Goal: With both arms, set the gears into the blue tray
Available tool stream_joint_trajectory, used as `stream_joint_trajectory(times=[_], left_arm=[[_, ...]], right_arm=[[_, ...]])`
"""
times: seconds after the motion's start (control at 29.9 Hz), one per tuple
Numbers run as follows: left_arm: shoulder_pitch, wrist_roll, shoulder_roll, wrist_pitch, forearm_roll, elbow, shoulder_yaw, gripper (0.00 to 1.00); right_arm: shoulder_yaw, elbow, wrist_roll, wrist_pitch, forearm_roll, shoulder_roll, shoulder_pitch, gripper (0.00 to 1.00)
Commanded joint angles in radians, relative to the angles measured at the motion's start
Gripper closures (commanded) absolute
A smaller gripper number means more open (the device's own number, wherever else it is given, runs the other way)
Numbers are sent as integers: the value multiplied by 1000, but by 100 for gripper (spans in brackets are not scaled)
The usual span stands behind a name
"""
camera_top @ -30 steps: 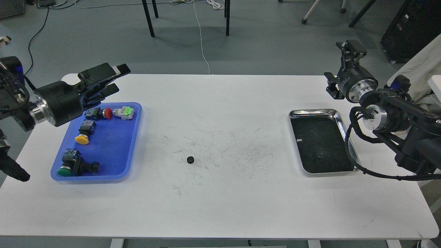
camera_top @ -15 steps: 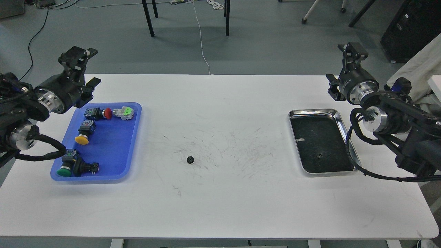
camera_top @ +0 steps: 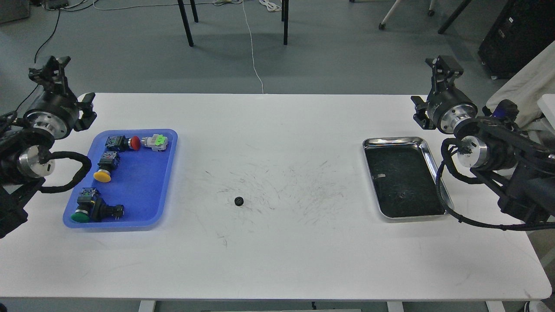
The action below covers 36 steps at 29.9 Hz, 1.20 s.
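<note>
One gear (camera_top: pixel 239 201), a tiny black toothed disc, lies flat mid-desk, slightly toward the near edge, with bare scuffed white desk (camera_top: pixel 277 260) all around. A second gear (camera_top: pixel 401 196) rests in the shiny steel tray (camera_top: pixel 429 152) by the right edge. The glossy blue tray (camera_top: pixel 167 182) sits by the left edge. Left gripper (camera_top: pixel 48 68) and right gripper (camera_top: pixel 445 66) point up over the far corners; both claws are wide open.

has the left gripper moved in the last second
Yes. The left gripper was over the far edge of the blue tray; it has pulled back to the left and now sits clear of the tray, past the table's left far corner.
</note>
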State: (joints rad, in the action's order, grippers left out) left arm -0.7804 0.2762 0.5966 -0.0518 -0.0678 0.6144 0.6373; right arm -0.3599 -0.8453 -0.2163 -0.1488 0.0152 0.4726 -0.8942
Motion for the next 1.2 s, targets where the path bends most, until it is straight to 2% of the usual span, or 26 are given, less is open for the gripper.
stream_joint_trajectory(times=[0.0,0.27,0.33,0.43,0.5,0.64,0.8,0.97,1.17], left_arm=[[0,-3,-21,1,-52,-47,39,2],[-25,-28,-60,-8,-70,-64,12,2],[-34,-46,-61,-10,-67,-64,-2,2],[-112,-87,-60,-19,-69,-61,-176,2],[-181,-94,-63,-32,-67,-64,-284,2],[-217,-106,-72,-92,-64,-48,-438,2],[-316,-129,-72,-181,8,-33,-658,2],[-451,-129,-63,-172,160,62,-832,2],[-543,-124,-55,-157,362,134,-959,2]], right_arm=[[1,-1,0,0,0,-2,0,3],[4,0,0,-2,2,-3,4,3],[4,0,0,-2,2,-3,4,3],[4,3,0,0,2,-3,8,3],[2,3,-1,0,2,-5,8,3],[-1,3,-2,-2,2,-6,8,3],[-4,2,-2,0,2,-6,14,3],[-4,0,-3,0,3,-5,17,3],[-2,-1,-3,0,8,-3,17,3]])
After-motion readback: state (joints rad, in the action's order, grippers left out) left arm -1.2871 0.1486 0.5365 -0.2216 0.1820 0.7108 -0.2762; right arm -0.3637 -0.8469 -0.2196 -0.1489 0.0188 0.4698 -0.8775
